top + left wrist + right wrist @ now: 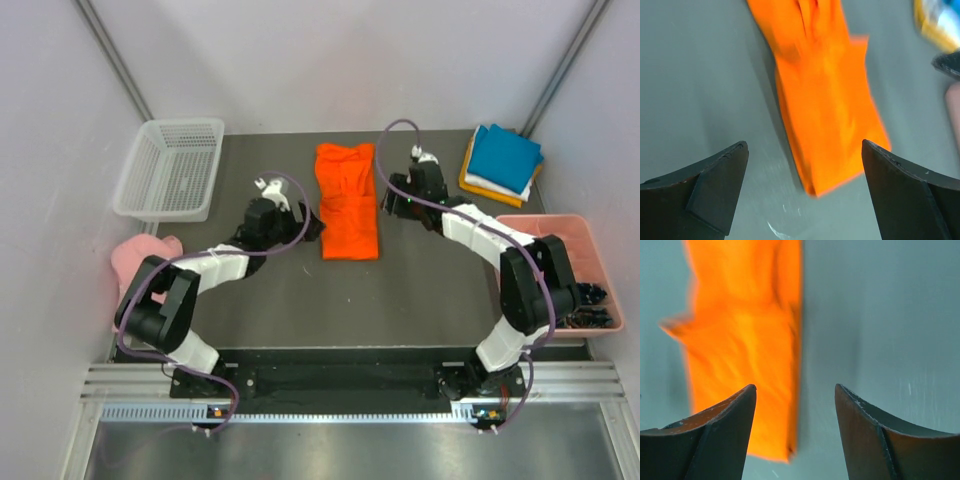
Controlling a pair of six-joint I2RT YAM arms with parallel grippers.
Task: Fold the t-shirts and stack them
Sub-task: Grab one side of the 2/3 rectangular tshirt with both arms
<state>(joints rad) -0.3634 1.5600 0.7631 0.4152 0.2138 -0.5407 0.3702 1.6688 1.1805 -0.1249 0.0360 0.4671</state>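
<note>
The orange t-shirt [348,200] lies folded into a long narrow strip at the middle of the table. My left gripper [308,228] hovers open by its near left corner; in the left wrist view that corner of the shirt [825,95] lies between and beyond the dark fingers [715,185], and the left gripper [805,145] holds nothing. My right gripper [392,198] stands open at the strip's right edge. In the right wrist view the right gripper [795,387] straddles that edge of the shirt [745,350], empty. Folded teal, white and amber t-shirts [502,160] are stacked at the back right.
A white mesh basket [170,168] stands at the back left. A pale pink cloth [145,255] lies at the left edge beside my left arm. A pink bin [590,240] with dark items sits at the right, next to my right arm.
</note>
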